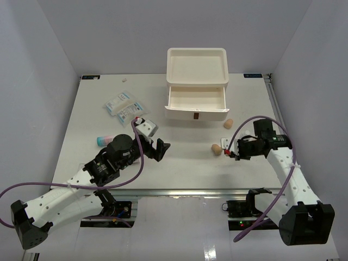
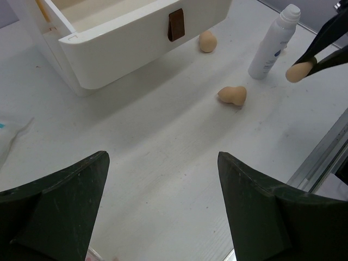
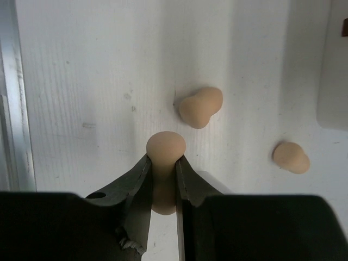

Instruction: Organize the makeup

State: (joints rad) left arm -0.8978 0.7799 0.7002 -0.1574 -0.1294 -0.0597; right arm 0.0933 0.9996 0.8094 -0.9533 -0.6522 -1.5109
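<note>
My right gripper (image 3: 163, 161) is shut on a tan egg-shaped sponge (image 3: 166, 148), squeezing its waist, well above the table; the same sponge (image 2: 299, 71) shows between its fingers in the left wrist view. Two more tan sponges lie loose ahead of it, one close (image 3: 200, 107) and one nearer the box (image 3: 291, 157). A slim white tube (image 2: 271, 44) stands upright beside them. Clear packets (image 1: 124, 106) and a pink-blue tube (image 1: 103, 140) lie at the left. My left gripper (image 1: 161, 149) hangs open over bare table, nothing between its fingers.
The white drawer box (image 1: 197, 64) stands at the back centre with its lowest drawer (image 1: 196, 112) pulled out towards me, a brown handle (image 2: 175, 24) on its front. A metal rail (image 3: 11, 92) runs along the table's near edge.
</note>
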